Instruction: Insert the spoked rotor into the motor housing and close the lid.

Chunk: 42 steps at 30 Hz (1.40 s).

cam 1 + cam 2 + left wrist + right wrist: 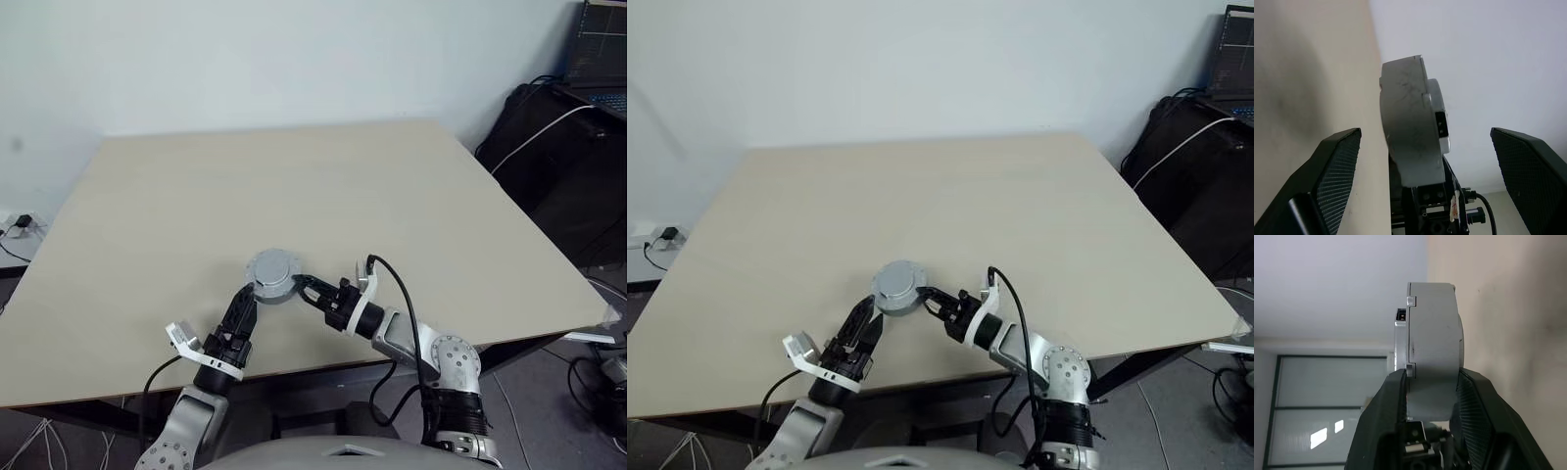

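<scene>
Two claws meet at the closed motor housing (272, 275) above the counter (294, 186); the right claw (306, 287) pinches its edge; the left claw (257, 292) stands spread wide, the housing between its fingers, untouched.

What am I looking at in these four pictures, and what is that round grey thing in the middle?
You are seeing a two-armed robot from its own cameras. Two pictures come from its head, looking down at a beige table. The other two come from cameras on its wrists, looking along the black fingers. The round grey thing is a closed motor casing, lifted above the table. The right gripper pinches it by its flat faces, as the right wrist picture shows. The left gripper sits just beside the casing with its fingers spread wide, not touching it. A dark bag and a laptop stand beyond the table.
</scene>
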Each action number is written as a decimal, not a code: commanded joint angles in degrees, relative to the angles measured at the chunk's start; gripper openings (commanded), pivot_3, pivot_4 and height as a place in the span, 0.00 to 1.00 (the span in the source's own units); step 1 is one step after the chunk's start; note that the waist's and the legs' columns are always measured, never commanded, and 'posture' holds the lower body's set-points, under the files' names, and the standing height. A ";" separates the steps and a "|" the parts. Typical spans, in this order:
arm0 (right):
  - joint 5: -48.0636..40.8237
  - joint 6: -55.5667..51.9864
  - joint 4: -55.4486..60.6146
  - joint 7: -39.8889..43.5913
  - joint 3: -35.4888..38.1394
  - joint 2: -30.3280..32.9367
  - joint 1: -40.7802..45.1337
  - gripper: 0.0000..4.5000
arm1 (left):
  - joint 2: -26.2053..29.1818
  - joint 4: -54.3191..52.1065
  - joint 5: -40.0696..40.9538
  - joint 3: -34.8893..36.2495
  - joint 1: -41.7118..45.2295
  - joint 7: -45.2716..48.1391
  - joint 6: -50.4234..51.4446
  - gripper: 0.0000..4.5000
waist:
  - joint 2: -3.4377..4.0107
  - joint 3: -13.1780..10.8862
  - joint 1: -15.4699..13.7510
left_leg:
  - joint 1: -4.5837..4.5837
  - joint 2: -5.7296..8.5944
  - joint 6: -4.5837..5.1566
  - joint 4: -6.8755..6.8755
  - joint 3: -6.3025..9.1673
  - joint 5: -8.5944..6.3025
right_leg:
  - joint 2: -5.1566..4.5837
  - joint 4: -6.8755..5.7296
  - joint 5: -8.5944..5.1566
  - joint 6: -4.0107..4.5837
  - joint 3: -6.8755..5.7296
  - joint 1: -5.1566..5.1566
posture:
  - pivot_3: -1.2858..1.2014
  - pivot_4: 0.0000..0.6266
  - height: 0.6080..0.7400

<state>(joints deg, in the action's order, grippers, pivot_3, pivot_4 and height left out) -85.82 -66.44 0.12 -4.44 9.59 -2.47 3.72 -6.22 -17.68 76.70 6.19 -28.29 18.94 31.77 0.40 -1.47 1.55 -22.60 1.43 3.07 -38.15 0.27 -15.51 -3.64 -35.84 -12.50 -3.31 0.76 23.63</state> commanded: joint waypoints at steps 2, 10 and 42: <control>-6.07 -1.18 3.84 -0.32 -1.73 0.24 0.24 0.27 | -5.05 -0.25 1.49 -2.92 1.03 0.42 -0.85 0.99 | 0.01 -0.01 0.02 | 0.00 -0.01 0.00 0.00 0.00 0.00 | 0.00 0.00 0.00 0.00 0.00 0.00 | 0.52 0.00 1.00; -8.78 -0.69 4.02 -1.58 -3.74 1.87 -0.13 0.27 | -4.80 -0.59 1.96 -3.85 1.14 -0.58 -0.70 0.96 | -0.06 -0.04 0.02 | 0.01 -0.01 0.00 -0.03 0.00 0.00 | 0.01 0.00 0.00 -0.01 0.00 0.00 | 0.52 0.00 1.00; -4.75 4.06 7.69 2.05 -7.42 6.52 -0.64 1.00 | -3.99 -2.47 1.91 -5.99 1.34 -4.80 -3.97 0.47 | -0.16 -0.10 -0.14 | 0.02 0.00 0.01 -0.06 -0.01 0.00 | 0.04 0.00 0.00 -0.01 0.02 -0.06 | 0.52 0.00 1.00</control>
<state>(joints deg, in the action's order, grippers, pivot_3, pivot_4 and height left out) -89.77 -62.77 5.32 -3.41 2.35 4.14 2.06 -5.64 -17.71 77.69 3.16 -28.08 13.35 28.18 0.24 -1.57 1.40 -22.59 1.42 3.07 -38.21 0.26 -15.51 -3.60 -35.84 -12.50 -3.32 0.78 23.57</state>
